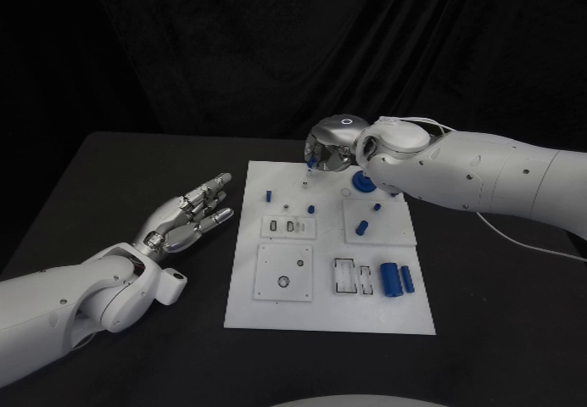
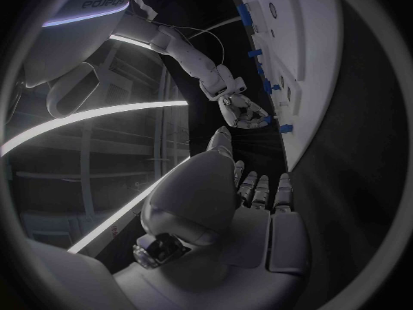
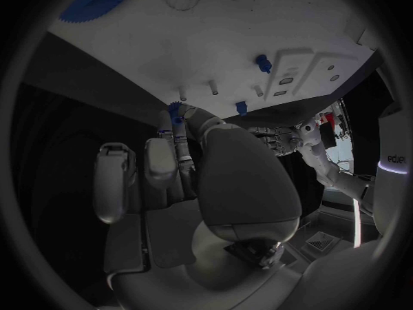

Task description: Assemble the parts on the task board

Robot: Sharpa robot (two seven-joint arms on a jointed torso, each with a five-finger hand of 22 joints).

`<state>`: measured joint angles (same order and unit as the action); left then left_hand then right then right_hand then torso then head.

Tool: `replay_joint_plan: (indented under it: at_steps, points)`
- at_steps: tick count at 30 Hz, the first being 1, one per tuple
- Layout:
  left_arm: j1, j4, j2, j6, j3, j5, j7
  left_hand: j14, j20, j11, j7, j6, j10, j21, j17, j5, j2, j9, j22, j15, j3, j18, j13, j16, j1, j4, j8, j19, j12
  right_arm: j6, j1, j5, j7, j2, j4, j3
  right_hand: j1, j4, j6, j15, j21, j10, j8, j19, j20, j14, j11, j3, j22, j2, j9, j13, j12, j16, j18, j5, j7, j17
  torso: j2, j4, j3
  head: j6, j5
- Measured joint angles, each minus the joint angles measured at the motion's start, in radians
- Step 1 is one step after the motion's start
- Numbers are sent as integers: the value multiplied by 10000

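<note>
The white task board (image 1: 324, 254) lies in the middle of the black table. My right hand (image 1: 332, 144) hovers over the board's far edge and pinches a small blue part (image 3: 175, 111) between thumb and a finger, close to two white pegs (image 3: 213, 86). A blue gear (image 1: 363, 181) sits just beside that hand. Small blue pegs (image 1: 310, 207) and a blue pin (image 1: 362, 225) stand further in. Two blue cylinders (image 1: 390, 278) lie at the board's right side. My left hand (image 1: 190, 212) rests left of the board, fingers spread, holding nothing.
White sub-plates with slots (image 1: 290, 226) and a round hole (image 1: 284, 282) sit on the board's near half. Bare black table (image 1: 489, 339) surrounds the board. A dark curtain hangs behind the table.
</note>
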<state>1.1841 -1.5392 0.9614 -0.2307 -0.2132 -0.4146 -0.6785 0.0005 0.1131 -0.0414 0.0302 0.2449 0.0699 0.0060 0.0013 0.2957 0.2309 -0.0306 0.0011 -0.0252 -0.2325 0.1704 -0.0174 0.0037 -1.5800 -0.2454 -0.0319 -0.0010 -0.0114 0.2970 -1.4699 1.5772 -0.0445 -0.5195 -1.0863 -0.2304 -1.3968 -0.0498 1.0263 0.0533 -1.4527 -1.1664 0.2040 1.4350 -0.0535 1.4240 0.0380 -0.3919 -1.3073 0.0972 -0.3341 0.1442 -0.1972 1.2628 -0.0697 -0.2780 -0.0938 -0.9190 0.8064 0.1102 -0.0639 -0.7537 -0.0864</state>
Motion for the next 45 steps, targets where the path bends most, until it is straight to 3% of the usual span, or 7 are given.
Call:
replay_joint_plan:
  at_steps: [20,26,29,37,45]
  points:
    - [0,33,-35,56,0,-2,0,0,36,0,-35,-35,0,0,4,41,2,0,2,0,28,0,0,0,-2,28,0,36,0,-241,56,-8,7,16,25,-1,-1,1,-54,0,4,34,-67,0,0,0,35,1,-7,3,-121,-8,42,0,0,9,14,-1,-8,7,-15,-51,5]
    - [0,72,-64,80,0,-2,0,0,72,0,-35,-35,0,0,0,2457,146,0,3,0,333,-1,0,0,-146,-28,0,0,0,-282,59,-9,7,27,26,-1,11,1,-55,0,4,33,-86,0,-1,0,35,1,-6,16,-119,-16,104,0,0,9,15,-1,-7,3,-15,-75,6]
    - [0,84,-82,97,0,-2,0,0,72,0,-42,-43,0,0,-3,3105,103,0,3,0,374,0,0,0,-189,-69,0,0,0,-310,61,-9,7,27,26,0,11,1,-56,0,4,33,-87,0,0,0,36,2,-6,17,-118,-16,104,0,-1,9,15,-1,-6,-4,-15,-79,6]
    - [0,112,-108,148,0,-2,-1,0,71,-37,-70,-71,-38,0,-5,4085,-54,0,4,0,443,-1,0,0,-158,-139,0,0,0,-408,70,-12,7,66,44,4,11,2,-107,0,4,53,-93,20,-21,0,60,2,-5,17,-124,-15,143,0,-1,9,-2,-6,-2,-4,-15,-89,-35]
    - [0,131,-130,193,0,-3,-1,-37,107,-37,-144,2,-38,0,-4,4101,-54,0,4,-36,472,-1,-1,0,-158,-168,0,35,0,-511,70,-17,8,134,63,10,63,2,-177,0,5,67,-153,35,-35,0,74,2,-4,-35,-170,-25,202,0,-1,10,0,-10,-1,5,-26,-94,-45]
